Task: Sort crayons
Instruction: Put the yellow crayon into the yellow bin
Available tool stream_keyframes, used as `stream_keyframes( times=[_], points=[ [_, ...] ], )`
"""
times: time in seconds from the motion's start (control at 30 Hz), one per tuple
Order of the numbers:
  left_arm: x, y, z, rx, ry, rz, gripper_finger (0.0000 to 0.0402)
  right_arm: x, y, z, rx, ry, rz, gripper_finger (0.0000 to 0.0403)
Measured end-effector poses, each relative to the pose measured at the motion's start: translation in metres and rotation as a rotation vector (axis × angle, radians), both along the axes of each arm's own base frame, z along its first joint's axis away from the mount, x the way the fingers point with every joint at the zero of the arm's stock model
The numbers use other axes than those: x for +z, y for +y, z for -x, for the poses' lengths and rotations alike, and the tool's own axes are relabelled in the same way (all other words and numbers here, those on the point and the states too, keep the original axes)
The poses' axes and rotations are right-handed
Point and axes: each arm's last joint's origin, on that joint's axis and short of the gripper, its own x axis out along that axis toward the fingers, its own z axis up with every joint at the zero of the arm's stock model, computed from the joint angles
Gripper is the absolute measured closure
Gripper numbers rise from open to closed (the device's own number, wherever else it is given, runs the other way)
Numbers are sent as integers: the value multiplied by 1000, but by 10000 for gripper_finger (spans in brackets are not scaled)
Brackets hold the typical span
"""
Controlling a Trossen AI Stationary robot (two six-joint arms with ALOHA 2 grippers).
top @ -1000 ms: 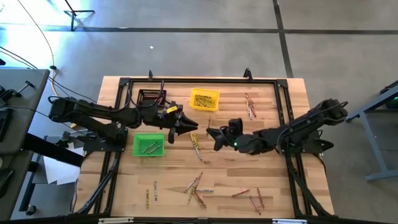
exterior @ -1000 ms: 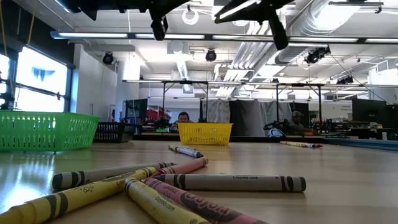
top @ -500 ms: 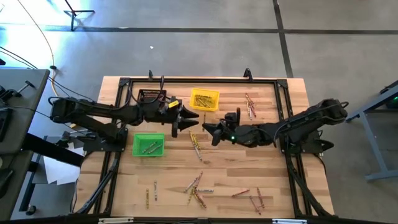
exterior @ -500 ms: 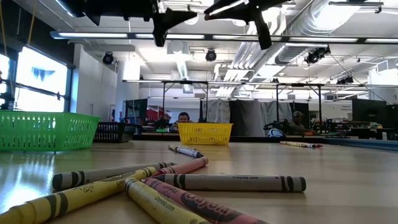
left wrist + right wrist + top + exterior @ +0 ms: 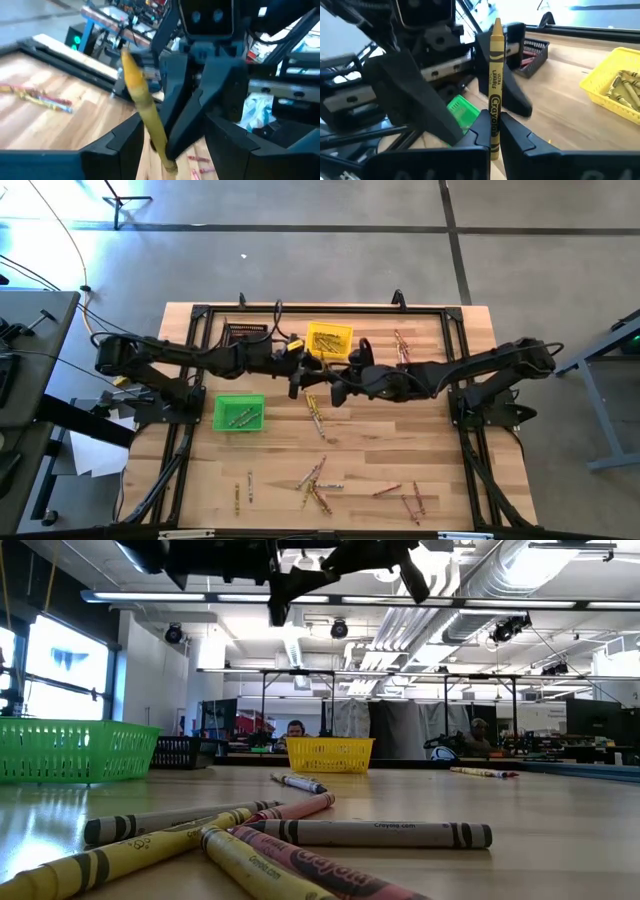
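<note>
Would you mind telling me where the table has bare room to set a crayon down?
Bare wood lies right of the green bin, below the arms, and at the front right corner. It is crowded mid-table, where the left gripper meets the right gripper holding a yellow crayon, and among the front crayons.

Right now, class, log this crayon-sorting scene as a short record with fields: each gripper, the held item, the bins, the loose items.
right gripper: shut on a yellow crayon, mid-table
left gripper: open, fingers either side of that crayon
bins: yellow bin, green bin, black bin
loose crayons: scattered on the table
</note>
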Motion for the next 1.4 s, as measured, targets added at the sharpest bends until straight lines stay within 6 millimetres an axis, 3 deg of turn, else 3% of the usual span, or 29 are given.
stream_keyframes(
  times=[0.4, 0.8, 1.1, 1.4],
  points=[
    [0, 18, 3, 64, 0, -24, 255, 1, 1, 1, 33, 54, 18, 398],
    [1, 25, 4, 77, -6, -36, 390, 0, -11, 0, 1, 70, 22, 379],
    [-6, 33, 6, 108, 62, -46, 397, 2, -13, 3, -26, 67, 30, 328],
    [-15, 71, 14, 233, 127, -171, 397, 22, -18, 39, -25, 142, 37, 294]
  ],
)
